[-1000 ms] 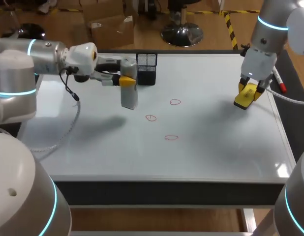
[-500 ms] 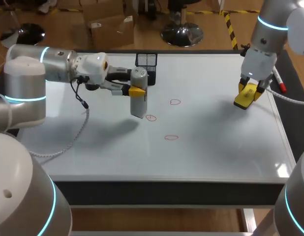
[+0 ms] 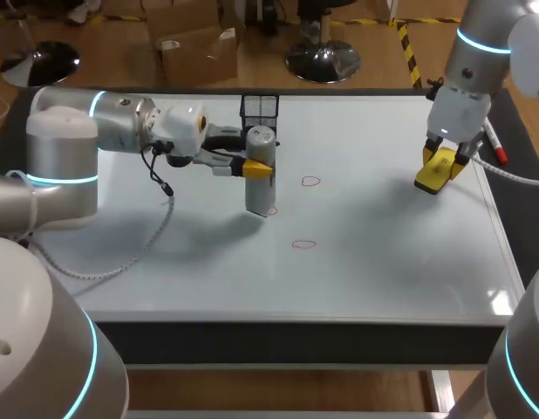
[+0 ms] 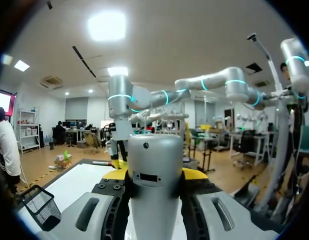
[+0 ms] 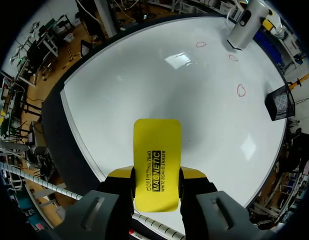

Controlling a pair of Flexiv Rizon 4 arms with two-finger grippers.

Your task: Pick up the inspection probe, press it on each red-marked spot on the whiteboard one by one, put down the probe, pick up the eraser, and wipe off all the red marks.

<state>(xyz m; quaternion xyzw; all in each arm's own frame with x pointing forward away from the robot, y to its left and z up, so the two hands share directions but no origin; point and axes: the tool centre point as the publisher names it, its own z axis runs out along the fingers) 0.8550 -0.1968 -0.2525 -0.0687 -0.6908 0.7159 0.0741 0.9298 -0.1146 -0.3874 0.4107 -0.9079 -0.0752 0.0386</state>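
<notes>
Head view, and the left gripper (image 3: 256, 168) is clamped from both sides on the grey inspection probe (image 3: 260, 188), holding it upright over the middle of the whiteboard (image 3: 383, 262). The probe's lower end sits right at the middle red mark (image 3: 271, 209), with only a sliver of red showing beside it. Whether the tip actually touches the board, I cannot tell. Two more red marks lie clear of the probe, one (image 3: 310, 182) nearer the black mesh basket (image 3: 260, 106) and one (image 3: 303, 244) nearer the front edge. Over on the right side of the board, the right gripper (image 3: 440, 164) hangs above the surface, its yellow tips closed on the yellow eraser (image 3: 432, 176). The right wrist view confirms it, with the eraser pinched flat between the fingers.
</notes>
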